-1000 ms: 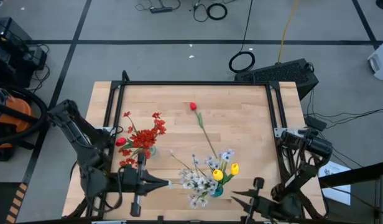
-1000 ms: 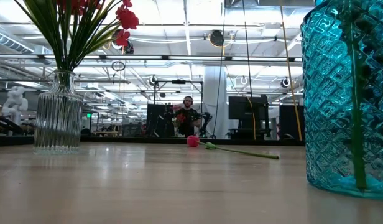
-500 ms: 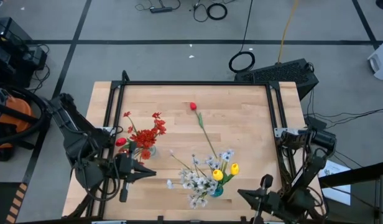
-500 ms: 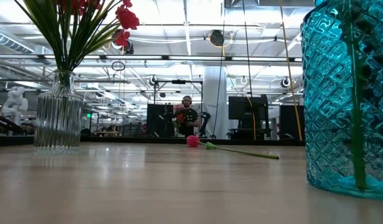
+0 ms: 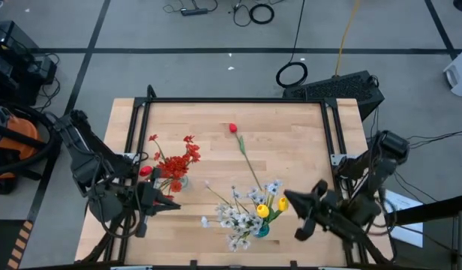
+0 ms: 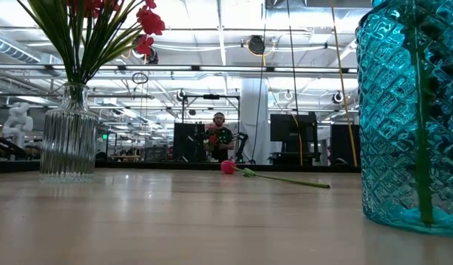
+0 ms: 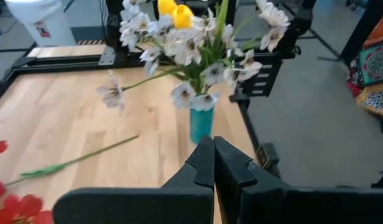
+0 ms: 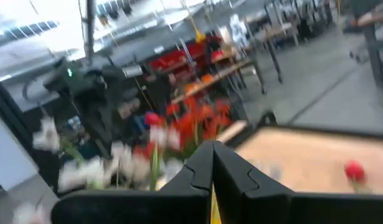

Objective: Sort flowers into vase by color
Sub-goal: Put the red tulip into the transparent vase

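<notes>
Both end effectors are clenched and empty: the left end effector [image 5: 173, 205] sits near the surface's front-left corner, the right end effector [image 5: 280, 197] near its front-right corner. One red tulip on a thin green stalk [image 5: 244, 151] lies flat on the light wooden surface [image 5: 291, 142] toward the back edge. Red blossoms fill the clear ribbed glass vase [image 6: 68, 135], white sprays and yellow tulips the blue textured glass vase [image 6: 410, 118].

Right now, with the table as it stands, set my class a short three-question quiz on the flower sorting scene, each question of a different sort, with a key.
1. True or false: the red tulip lies loose on the table.
2. Which vase holds the yellow tulips: A) the clear vase, B) the blue vase?
3. Fill in: the left gripper and the right gripper are both ____.

Key: 1 true; 2 B; 3 shut.
</notes>
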### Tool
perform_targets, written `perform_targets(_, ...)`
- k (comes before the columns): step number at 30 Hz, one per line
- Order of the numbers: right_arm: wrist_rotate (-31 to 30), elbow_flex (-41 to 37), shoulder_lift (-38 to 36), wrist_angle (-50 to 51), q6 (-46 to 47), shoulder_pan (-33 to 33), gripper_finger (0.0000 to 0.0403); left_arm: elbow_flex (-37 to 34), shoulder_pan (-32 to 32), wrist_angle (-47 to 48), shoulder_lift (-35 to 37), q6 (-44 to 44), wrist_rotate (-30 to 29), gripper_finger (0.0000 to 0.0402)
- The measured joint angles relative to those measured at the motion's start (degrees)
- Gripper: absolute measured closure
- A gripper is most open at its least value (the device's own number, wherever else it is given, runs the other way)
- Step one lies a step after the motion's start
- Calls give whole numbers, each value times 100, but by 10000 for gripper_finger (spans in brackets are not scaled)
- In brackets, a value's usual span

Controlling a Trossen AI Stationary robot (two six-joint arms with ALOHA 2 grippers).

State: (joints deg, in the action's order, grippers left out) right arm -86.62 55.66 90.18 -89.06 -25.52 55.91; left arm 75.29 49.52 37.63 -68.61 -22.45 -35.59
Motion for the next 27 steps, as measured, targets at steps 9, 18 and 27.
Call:
perform_targets(9, 271, 490, -975, 1704, -600, -731, 403, -50, -4, 710, 291, 80, -53, 402)
perform_targets(18, 2225, 1597, -1268, 5559, 935, -2128, 403, -61, -343, 805, 888, 655, -519, 402)
perform_targets(27, 5689, 2772, -1302, 10287, 4253, -4492, 403, -61, -946, 905, 1263, 821, -520, 402)
